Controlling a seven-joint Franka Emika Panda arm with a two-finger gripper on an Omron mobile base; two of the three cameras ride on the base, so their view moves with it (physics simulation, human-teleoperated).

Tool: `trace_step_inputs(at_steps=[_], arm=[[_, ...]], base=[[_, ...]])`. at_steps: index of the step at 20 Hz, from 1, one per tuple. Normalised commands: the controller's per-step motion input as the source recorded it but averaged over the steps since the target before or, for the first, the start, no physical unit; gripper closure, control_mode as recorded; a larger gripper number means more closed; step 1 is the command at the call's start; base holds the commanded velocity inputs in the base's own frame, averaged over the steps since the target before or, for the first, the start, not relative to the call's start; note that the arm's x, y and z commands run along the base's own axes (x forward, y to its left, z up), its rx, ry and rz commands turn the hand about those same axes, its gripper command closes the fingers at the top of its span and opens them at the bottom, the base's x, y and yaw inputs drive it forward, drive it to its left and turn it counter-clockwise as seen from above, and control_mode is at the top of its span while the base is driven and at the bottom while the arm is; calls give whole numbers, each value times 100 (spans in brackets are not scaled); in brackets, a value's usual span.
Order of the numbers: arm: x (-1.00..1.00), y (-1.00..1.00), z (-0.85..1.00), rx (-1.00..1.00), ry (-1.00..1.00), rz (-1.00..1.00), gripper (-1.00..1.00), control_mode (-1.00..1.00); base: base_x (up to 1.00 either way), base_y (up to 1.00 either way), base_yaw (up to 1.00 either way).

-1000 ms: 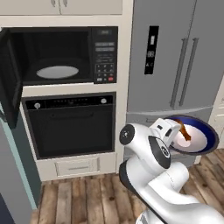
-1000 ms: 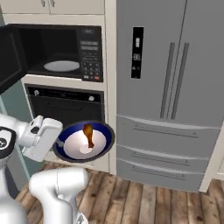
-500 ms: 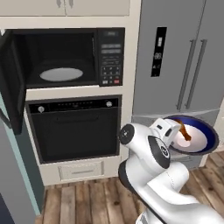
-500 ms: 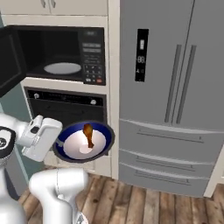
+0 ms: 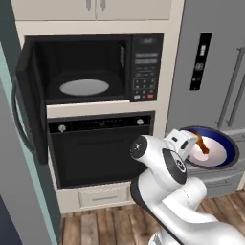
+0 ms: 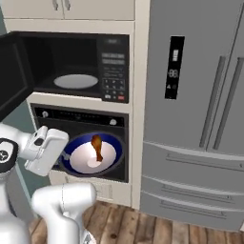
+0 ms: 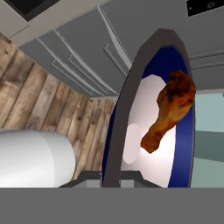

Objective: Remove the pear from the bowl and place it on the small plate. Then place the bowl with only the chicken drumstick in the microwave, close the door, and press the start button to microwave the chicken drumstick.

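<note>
The view has slid, so the base has rolled sideways and the microwave [image 5: 91, 72] is nearer the middle. The hand [image 7: 118, 177] stays clamped on the bowl [image 6: 90, 155], chicken drumstick [image 6: 97, 147] inside. Next, into the open door [image 5: 29, 100].

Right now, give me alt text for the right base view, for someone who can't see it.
A white robot arm holds a dark blue, white-lined bowl containing a reddish-brown chicken drumstick before a black oven. Above, the black built-in microwave stands open, beside a grey refrigerator.
</note>
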Motion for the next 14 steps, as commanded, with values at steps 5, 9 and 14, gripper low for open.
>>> trace_step_inputs(at_steps=[5, 9, 14], arm=[[0, 0, 0, 0, 0, 0, 100, 100], [0, 0, 0, 0, 0, 0, 100, 100], [0, 0, 0, 0, 0, 0, 100, 100]], base=[[29, 56, 0], [41, 7, 0], [37, 11, 0]])
